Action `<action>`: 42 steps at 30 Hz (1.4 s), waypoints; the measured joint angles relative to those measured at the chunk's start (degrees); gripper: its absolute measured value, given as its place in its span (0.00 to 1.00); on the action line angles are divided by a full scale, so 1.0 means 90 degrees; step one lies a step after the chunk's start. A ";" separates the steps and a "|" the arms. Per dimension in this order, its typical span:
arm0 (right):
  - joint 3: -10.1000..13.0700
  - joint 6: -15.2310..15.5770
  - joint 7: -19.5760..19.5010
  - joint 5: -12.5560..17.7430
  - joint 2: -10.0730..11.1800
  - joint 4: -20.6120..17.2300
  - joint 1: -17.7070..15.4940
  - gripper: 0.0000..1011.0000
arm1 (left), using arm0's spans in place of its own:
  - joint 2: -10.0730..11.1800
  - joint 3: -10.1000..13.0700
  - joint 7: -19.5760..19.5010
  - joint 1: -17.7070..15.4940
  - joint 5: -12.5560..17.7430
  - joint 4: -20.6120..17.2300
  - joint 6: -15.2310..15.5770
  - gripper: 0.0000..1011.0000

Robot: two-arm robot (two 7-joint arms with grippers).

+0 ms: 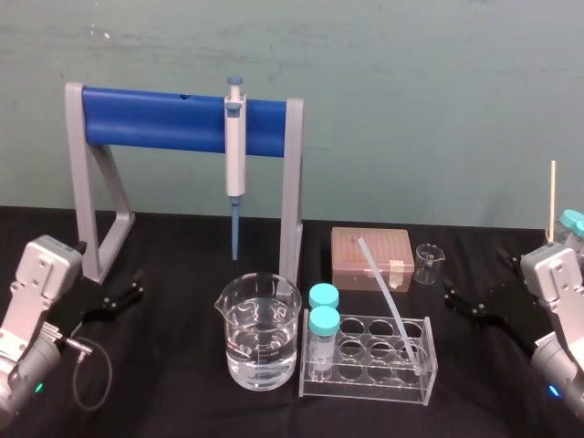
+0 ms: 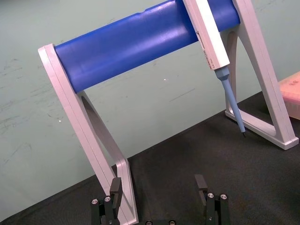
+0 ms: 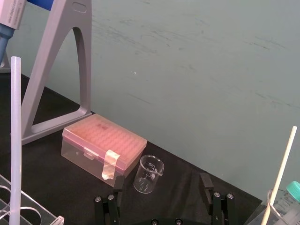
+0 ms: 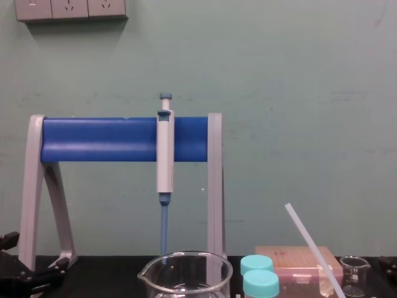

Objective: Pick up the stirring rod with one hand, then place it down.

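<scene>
The stirring rod leans at a slant in the clear test-tube rack. Its lower end is down in a well at the rack's right end, and its upper end tilts back over the pink tip box. Expect it to be light, stiff, smooth and probably brittle, so it may slip or swivel in a loose pinch. Take it on the free length above the rack, near the middle, and lift along its slant so the lower end does not lever against the rack. Your right gripper sits low over the tabletop to the rack's right, nearest the rod, with its jaws spread and empty. The left gripper is parked far left by the pipette stand, jaws likewise spread. Mind the teal-capped vials and the water beaker just to the left.
</scene>
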 joint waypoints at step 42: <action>0.0351 -0.1247 0.0090 -0.0217 -0.0220 -0.0424 -0.0215 0.99 | 0.0000 0.0000 0.0000 0.0000 0.0000 0.0000 0.0000 0.99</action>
